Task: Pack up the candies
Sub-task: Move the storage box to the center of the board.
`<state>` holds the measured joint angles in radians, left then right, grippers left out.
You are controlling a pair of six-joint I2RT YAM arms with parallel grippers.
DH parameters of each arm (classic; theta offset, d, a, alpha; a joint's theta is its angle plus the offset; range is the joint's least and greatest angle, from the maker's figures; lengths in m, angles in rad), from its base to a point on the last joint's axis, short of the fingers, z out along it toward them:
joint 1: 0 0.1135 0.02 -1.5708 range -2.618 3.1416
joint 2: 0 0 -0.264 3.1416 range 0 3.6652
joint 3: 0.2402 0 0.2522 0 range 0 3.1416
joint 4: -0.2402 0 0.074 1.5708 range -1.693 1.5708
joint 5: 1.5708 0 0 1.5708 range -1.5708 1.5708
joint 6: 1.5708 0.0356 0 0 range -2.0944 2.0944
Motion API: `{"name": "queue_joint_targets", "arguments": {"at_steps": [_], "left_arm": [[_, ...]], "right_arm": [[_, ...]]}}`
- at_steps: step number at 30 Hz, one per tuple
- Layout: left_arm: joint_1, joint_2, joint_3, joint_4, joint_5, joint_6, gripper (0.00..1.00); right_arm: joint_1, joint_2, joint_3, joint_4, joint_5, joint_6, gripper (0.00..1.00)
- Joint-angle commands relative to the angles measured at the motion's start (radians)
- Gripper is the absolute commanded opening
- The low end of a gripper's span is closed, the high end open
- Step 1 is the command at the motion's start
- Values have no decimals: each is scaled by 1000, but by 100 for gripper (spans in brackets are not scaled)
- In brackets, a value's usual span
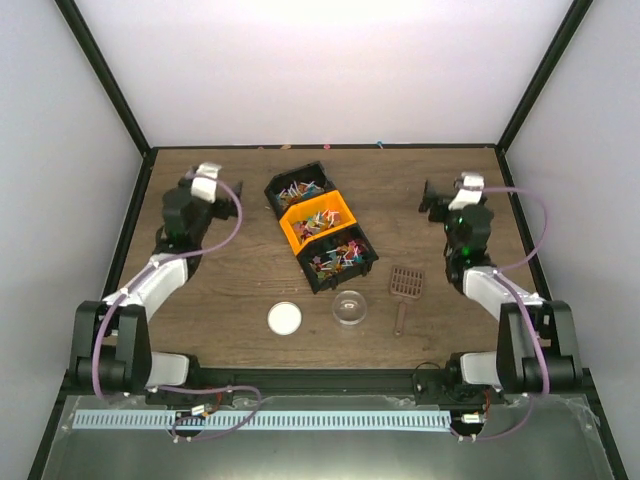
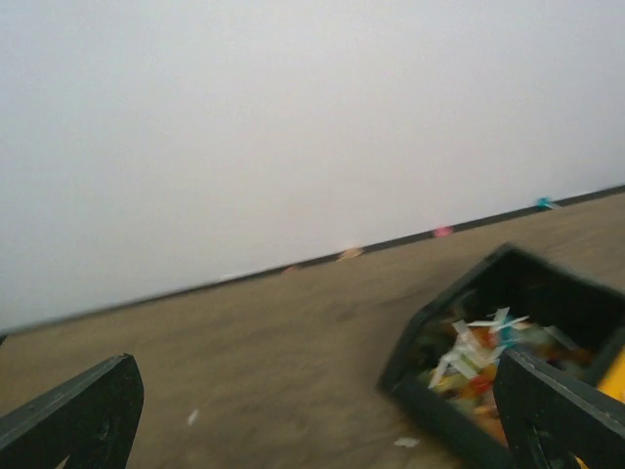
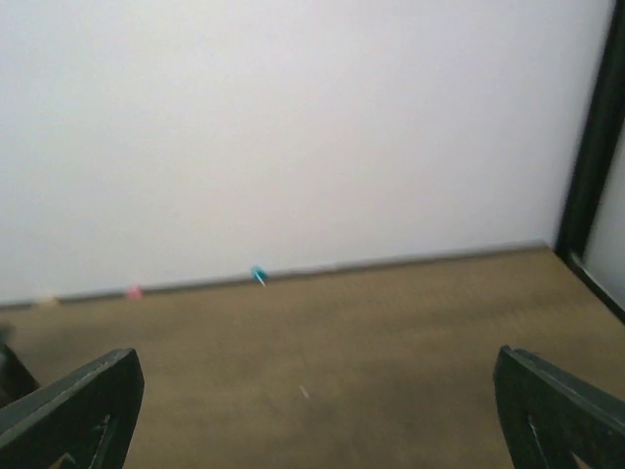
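Note:
The candies are tiny mixed-colour wrapped sweets, and they fill three bins in a diagonal row at the table's middle: a black bin, an orange bin and a second black bin. The left wrist view shows candies in a black bin just right of my open left gripper. That left gripper hovers left of the bins. My right gripper hovers right of them, and this right gripper is open over bare wood. Neither holds anything.
A clear round jar, a white lid and a brown slotted scoop lie in front of the bins. Stray candies, one teal and one pink, lie along the back wall. A black corner post stands at far right.

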<state>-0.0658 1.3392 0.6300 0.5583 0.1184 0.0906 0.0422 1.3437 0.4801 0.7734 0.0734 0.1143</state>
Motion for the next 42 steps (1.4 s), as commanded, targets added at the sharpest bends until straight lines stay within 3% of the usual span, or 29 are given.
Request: {"name": "queue_joint_targets", "arguments": {"at_steps": [1,5,11,18,27,31,42], "left_arm": [[-125,40,199,-454,95,174,100],[-188,149,347,-595,222,216,100],[-217,382,571,-772,354,308,86],[-232,535,704,-873,446,400,79],[-239,683,822,-880,427,401,73],[-248,748,883,-879,403,387,47],[-272,788,927,-854,349,310,7]], "right_arm": [[-5,-75,218,-390,-217,68,100],[-5,-10,433,-645,-495,95,100],[-5,-19,494,-739,-768,144,100],[-6,-83,413,-788,-785,164,100],[-6,-58,474,-886,-835,83,100],[-7,-63,454,-894,-820,82,100],[-5,-45,447,-876,-817,108,100]]}}
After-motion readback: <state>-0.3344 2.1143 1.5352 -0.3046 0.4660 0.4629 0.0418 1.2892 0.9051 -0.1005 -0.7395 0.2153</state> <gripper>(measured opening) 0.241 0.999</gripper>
